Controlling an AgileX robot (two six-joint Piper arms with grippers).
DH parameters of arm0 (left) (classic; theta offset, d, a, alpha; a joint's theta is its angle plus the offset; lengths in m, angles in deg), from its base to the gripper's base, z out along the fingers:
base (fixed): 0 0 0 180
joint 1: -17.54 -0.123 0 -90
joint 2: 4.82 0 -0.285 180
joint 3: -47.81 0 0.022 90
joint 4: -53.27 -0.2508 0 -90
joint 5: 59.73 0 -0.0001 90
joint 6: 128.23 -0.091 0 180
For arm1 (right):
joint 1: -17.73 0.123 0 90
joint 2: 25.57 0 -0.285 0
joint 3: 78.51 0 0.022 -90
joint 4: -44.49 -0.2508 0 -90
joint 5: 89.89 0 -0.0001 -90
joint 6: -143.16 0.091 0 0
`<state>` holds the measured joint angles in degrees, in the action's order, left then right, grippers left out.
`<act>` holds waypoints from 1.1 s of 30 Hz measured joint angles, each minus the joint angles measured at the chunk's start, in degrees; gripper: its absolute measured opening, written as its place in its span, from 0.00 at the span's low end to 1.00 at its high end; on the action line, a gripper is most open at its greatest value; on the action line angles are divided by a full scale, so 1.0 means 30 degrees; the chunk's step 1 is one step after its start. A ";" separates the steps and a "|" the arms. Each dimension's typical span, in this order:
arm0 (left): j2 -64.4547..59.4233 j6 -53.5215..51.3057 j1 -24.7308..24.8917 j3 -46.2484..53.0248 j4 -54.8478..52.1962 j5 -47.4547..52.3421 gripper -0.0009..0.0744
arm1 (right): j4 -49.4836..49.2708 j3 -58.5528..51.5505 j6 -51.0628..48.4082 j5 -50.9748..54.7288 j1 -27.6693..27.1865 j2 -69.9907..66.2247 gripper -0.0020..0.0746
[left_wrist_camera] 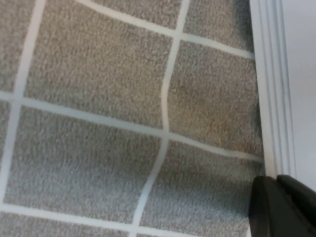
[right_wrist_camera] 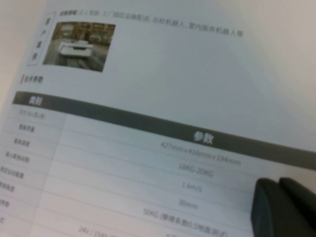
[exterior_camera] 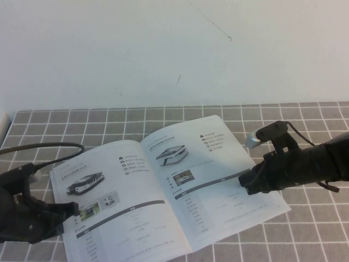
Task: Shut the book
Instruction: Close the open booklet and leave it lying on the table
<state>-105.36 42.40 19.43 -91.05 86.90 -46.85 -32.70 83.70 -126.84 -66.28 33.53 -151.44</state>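
High view | book [exterior_camera: 163, 191] open | left tool [exterior_camera: 70, 209] beside | right tool [exterior_camera: 246, 184] on page [exterior_camera: 215, 158] | grips unclear

In the right wrist view, a dark band across the middle of the book [right_wrist_camera: 163, 74] page is showing the white heading 参数. Below it, grey rows are reading 427mm×416mm×194mm, 18KG-20KG, 1.6m/s, 30mm, then a line beginning 50KG. In the high view the right gripper [exterior_camera: 246, 183] is lying right of centre on that page. The left gripper [exterior_camera: 68, 210] is sitting at lower left, beside print too small to read.
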 joint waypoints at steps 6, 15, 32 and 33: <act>-0.0250 0.0000 -0.0031 -0.0773 0.0044 0.0756 0.01 | 0.0000 0.0000 0.0096 0.0032 0.0000 0.0000 0.02; -0.0387 -0.0594 -0.0031 -0.1597 0.0089 0.2035 0.01 | -0.0014 0.0000 0.0127 0.0032 0.0000 0.0000 0.02; -0.0387 0.2733 -0.0031 -0.1649 -0.4137 0.3422 0.01 | -0.0044 0.0000 0.0127 0.0111 0.0000 0.0000 0.02; -0.0387 0.3123 -0.0031 -0.1649 -0.4431 0.3449 0.01 | -0.0044 0.0000 0.0127 0.0111 0.0000 0.0000 0.02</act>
<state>-106.52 51.77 19.33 -95.99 73.60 -36.50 -32.83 83.70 -126.46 -65.95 33.53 -151.44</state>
